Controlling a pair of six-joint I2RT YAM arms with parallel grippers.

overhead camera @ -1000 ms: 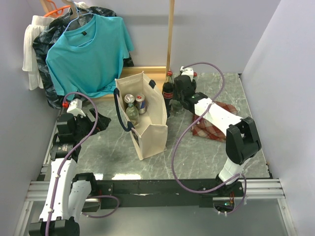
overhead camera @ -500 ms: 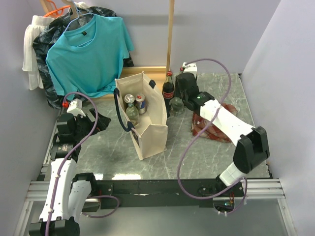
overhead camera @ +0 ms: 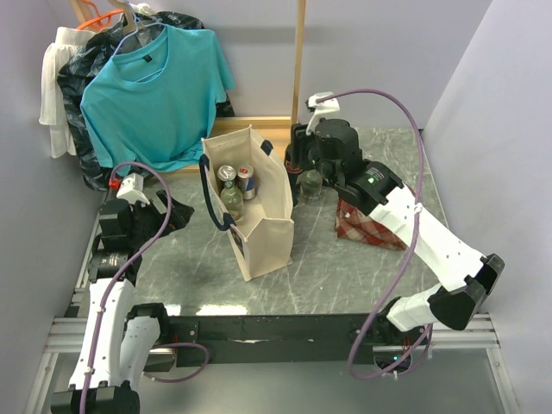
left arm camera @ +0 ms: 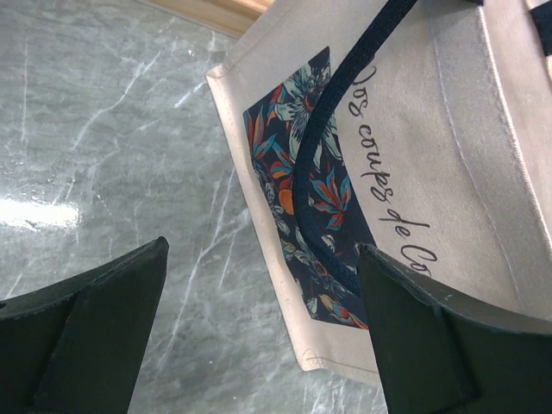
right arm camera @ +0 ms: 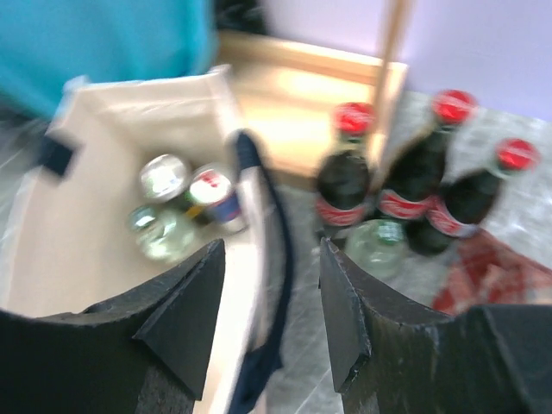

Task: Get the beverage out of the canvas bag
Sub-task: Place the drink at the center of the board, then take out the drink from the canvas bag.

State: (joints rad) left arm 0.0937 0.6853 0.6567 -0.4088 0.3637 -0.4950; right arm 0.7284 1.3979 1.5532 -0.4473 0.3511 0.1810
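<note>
Two cans and a clear bottle (overhead camera: 231, 201) stand upright inside the canvas bag (overhead camera: 263, 233), all of them below its rim. The silver-topped can (overhead camera: 226, 173) and the red and blue can (overhead camera: 246, 178) sit side by side at the far end of the bag, and the clear bottle is just in front of them.

The bag itself stands upright on the grey marble bench (overhead camera: 345, 272) with its mouth open, a little left of the middle. Its dark navy handle (left arm camera: 323, 164) hangs down across a floral patch and some script lettering on the side wall.

The right gripper (right arm camera: 263, 323) hangs above the bag's right rim, between the bag and a group of three cola bottles (right arm camera: 345, 185) with red caps. Its jaws are parted and nothing sits between them; that wrist view is blurred, with the bag's right wall and handle showing through the gap. A small clear glass bottle (overhead camera: 310, 185) stands just in front of the cola bottles, outside the bag. A red plaid cloth (overhead camera: 366, 228) lies on the bench to their right, partly under the right arm.

The left gripper (left arm camera: 263, 341) is well above the bench to the left of the bag, apart from it and facing its printed side, its jaws spread wide and empty.

A teal T-shirt (overhead camera: 155, 95) hangs at the back left, above the bench.
</note>
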